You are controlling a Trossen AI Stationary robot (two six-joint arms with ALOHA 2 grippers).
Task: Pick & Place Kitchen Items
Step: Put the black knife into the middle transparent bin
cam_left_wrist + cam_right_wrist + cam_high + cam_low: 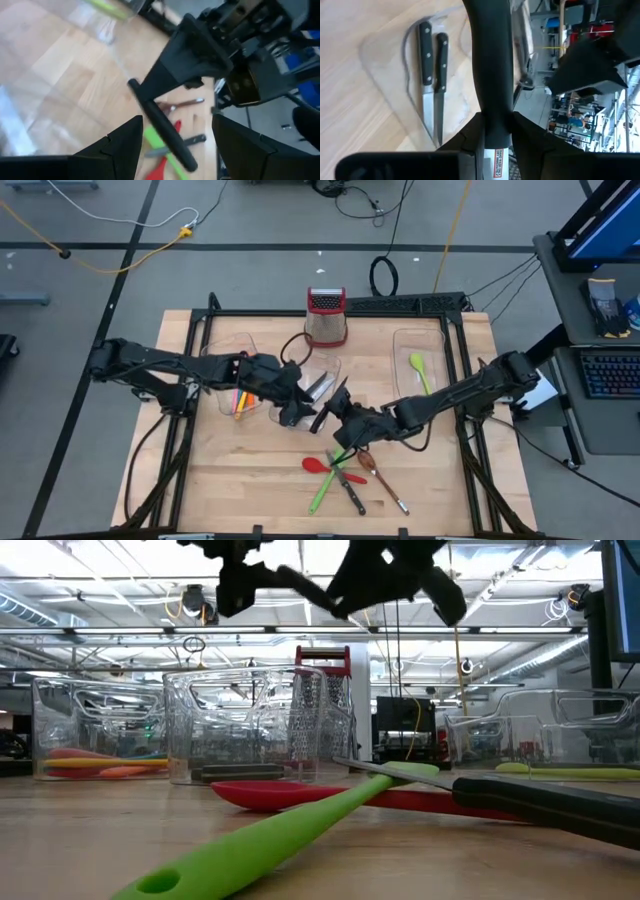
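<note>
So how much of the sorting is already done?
Done: two knives, coloured utensils and a green spatula lie in bins. In hand: the right gripper holds a black-handled utensil. Left on the table: red spoon, green utensil, a few more.

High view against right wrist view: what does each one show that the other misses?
Only the high view shows the red-topped metal box grater, the light green spatula in the right-hand clear plastic bin, the red spoon among loose utensils on the wooden table, and the left gripper.

Only the right wrist view shows up close the right gripper pinching a long black handle.

Both show the two black-handled knives lying side by side in the middle clear plastic bin.
</note>
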